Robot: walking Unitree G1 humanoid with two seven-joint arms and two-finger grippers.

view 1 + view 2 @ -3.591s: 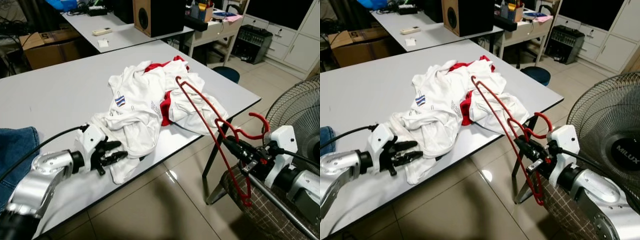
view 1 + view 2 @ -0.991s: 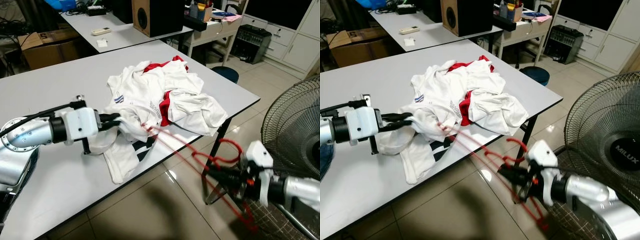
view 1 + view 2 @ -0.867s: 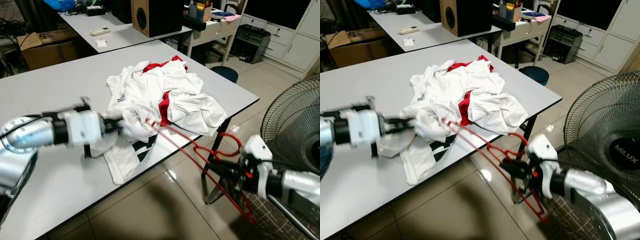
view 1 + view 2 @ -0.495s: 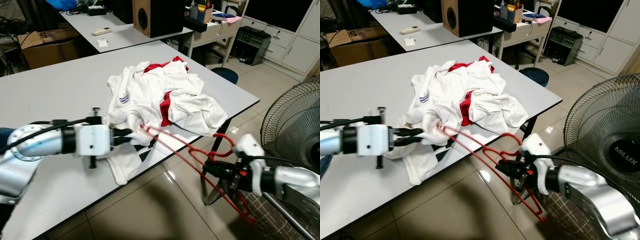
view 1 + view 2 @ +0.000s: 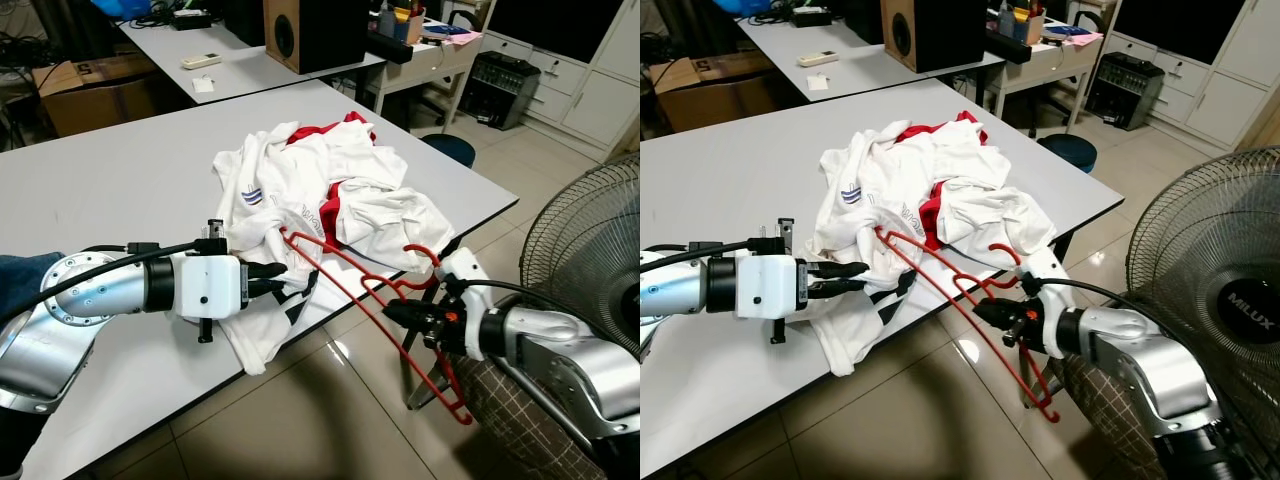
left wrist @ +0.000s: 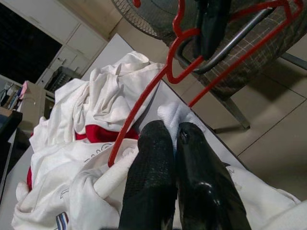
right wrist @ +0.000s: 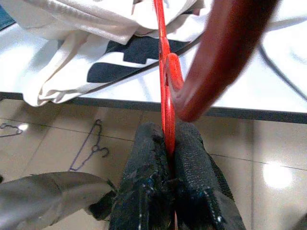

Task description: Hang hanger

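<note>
A white and red shirt (image 5: 330,190) lies crumpled on the grey table (image 5: 120,180) near its right front corner. My left gripper (image 5: 275,276) is shut on a white fold of the shirt (image 6: 170,112) at the table's front edge. My right gripper (image 5: 405,313) hovers just off the table's corner and is shut on the thin wire of a red hanger (image 7: 164,86). The hanger's hook (image 5: 421,250) curls above that gripper. One end of the hanger reaches the pinched fold, and the other end hangs down over the floor.
A large standing fan (image 5: 1220,290) is close on the right, with a checkered chair (image 5: 500,400) under my right arm. Blue jeans (image 5: 20,275) lie at the table's left. A blue stool (image 5: 450,148), a second table and a speaker (image 5: 315,30) stand behind.
My right gripper has lowered the hanger and carried it left toward the table, so its end now meets the shirt. My left gripper has drawn the pinched fold rightward toward the table's edge.
</note>
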